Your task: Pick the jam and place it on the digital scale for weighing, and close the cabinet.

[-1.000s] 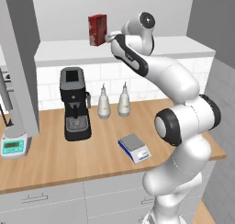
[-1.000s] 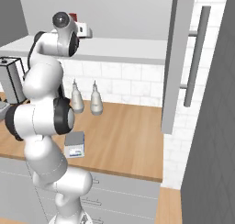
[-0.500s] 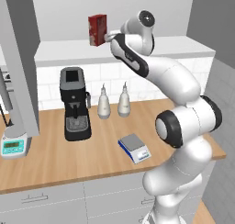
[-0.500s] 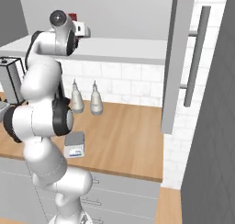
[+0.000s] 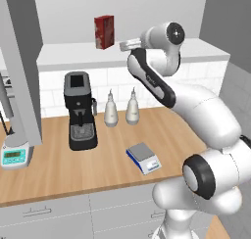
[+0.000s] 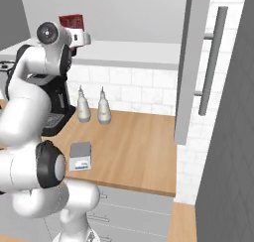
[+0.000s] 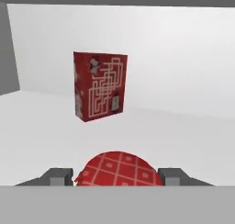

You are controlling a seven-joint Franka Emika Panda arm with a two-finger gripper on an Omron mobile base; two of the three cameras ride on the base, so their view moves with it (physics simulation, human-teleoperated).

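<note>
My claw (image 7: 117, 177) is squeezed on the round jam (image 7: 118, 170) jar at the bottom middle, which looks small, hard and slippery, so I hold its sides.

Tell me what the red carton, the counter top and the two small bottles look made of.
Red carton: printed cardboard by its look, matte, with sharp folded edges and a white line pattern. Counter top: wood or wood-look laminate, warm brown with faint grain. Two small bottles: pale and glossy, perhaps glass or ceramic; the render leaves it open.
</note>
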